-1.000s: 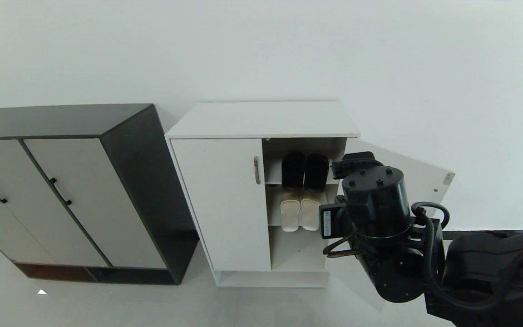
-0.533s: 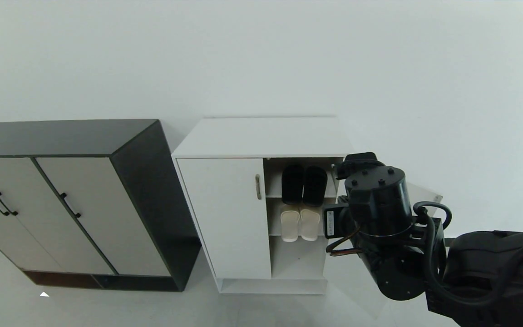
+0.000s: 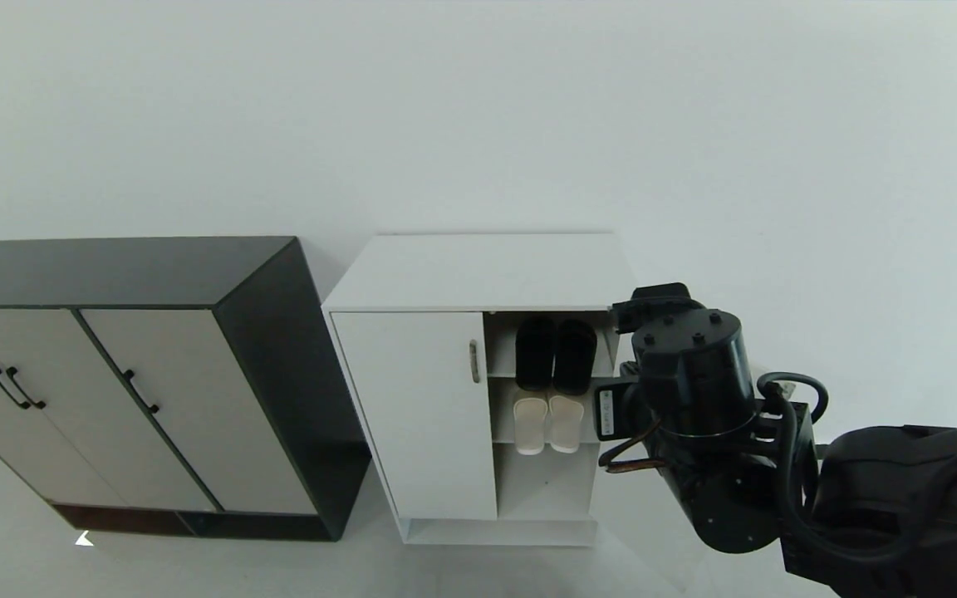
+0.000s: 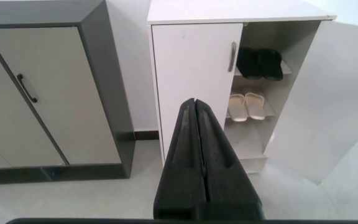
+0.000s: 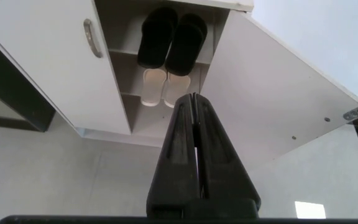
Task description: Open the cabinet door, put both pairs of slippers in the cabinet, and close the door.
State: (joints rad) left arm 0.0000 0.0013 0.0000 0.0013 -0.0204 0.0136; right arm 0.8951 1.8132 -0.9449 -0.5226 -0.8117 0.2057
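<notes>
The head camera has shifted since a second ago, so both cabinets sit lower and smaller in its view; the slippers keep their shelves. At the left stands a dark cabinet [image 3: 262, 382] with three closed doors. Just beside it, the white cabinet [image 3: 478, 270] has its left door [image 3: 416, 415] closed and its right door [image 4: 328, 99] swung wide open. Inside, the black slippers [image 3: 556, 353] lie on the top shelf and the white slippers [image 3: 547, 422] on the shelf below. The left gripper [image 4: 195, 102] and the right gripper [image 5: 195, 98] each hang before the cabinet, fingers pressed together on nothing.
</notes>
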